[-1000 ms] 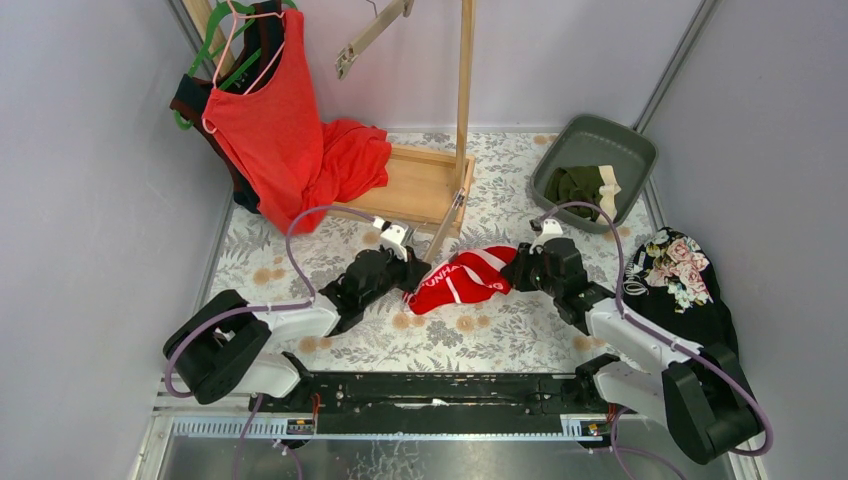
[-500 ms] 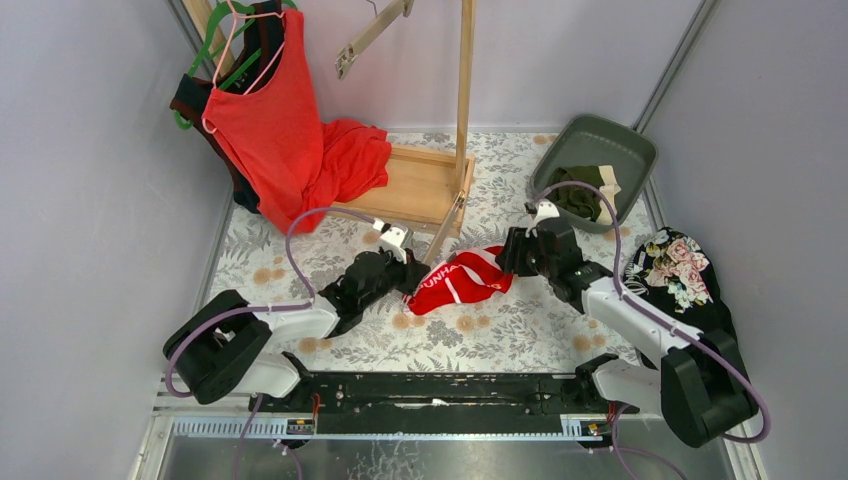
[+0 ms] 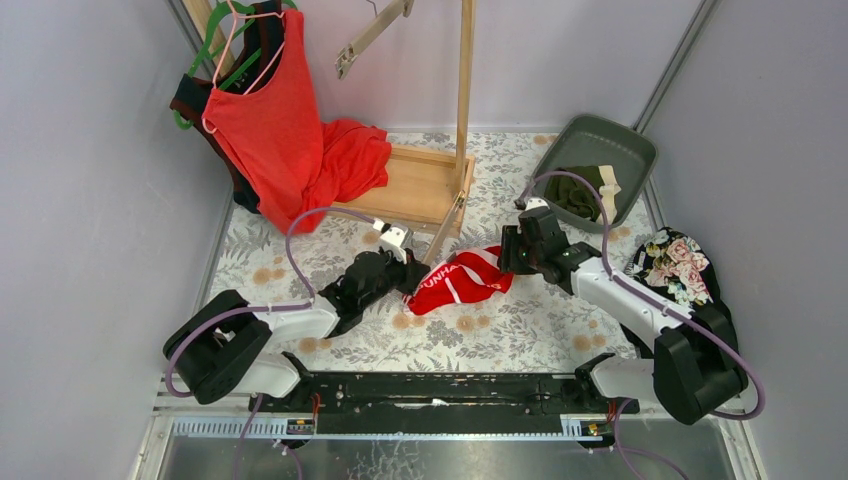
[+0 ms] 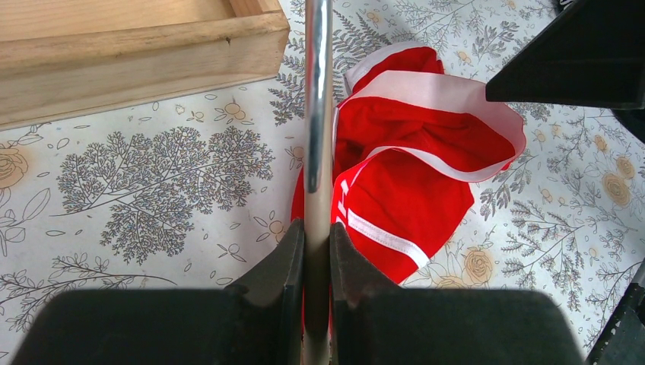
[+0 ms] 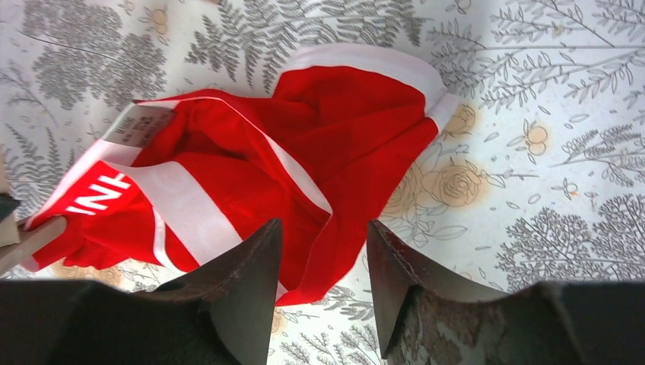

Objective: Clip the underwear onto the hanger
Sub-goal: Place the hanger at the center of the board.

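Right gripper (image 5: 321, 237) has let go and backed off, jaws apart above the red briefs (image 3: 462, 278), crumpled on the table mat (image 3: 300, 262). Left gripper (image 4: 316, 245) pinches the hanger bar (image 4: 318, 114). Soft, floppy cloth, so I'd grab the waistband (image 5: 182, 205)

Bolted to my black base rail (image 3: 430, 388), the left arm (image 3: 300, 320) at the rail's left end and the right arm (image 3: 620, 297) at its right end, both made of smooth white shells between bulky black joint housings. A mauve cable (image 3: 289, 245) loops along each arm, away from the rail. A small white bracket (image 3: 395, 238) sits behind my black left end effector (image 3: 412, 277). My right end effector (image 3: 503, 255) has black wedge fingers (image 5: 243, 281) with scuffed, greyed edges.
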Controlling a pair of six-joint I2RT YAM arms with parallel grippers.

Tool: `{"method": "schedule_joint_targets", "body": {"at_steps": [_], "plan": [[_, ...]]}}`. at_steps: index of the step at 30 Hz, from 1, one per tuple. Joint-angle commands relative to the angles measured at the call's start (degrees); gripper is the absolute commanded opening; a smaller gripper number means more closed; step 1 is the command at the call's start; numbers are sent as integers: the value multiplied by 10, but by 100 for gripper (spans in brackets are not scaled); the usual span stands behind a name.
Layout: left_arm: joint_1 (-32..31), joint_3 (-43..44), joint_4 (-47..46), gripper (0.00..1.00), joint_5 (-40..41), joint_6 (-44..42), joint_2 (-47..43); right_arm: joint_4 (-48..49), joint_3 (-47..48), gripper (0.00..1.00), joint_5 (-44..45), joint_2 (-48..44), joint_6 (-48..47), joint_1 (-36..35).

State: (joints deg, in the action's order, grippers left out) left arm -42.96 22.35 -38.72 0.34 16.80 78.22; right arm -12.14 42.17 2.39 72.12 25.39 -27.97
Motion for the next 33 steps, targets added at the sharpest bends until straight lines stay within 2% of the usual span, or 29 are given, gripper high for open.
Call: {"method": "schedule_joint_targets", "body": {"at_steps": [1,13,16,20,26,33], "plan": [[4,3,-43,0,1,-12,3,-43,30,51,35,11,11,-7],[4,-1,-46,0,2,-11,2,-27,40,49,27,52,13,-10],[4,-2,-47,0,5,-11,0,-34,50,40,36,65,18,-11],[4,-4,-45,0,6,-11,-3,-63,75,19,59,76,20,-11],[4,-11,-47,0,-3,-8,-14,-73,106,5,123,61,7,-10],[3,-27,-54,0,-1,-8,-35,-112,178,0,222,97,-20,-9]]}}
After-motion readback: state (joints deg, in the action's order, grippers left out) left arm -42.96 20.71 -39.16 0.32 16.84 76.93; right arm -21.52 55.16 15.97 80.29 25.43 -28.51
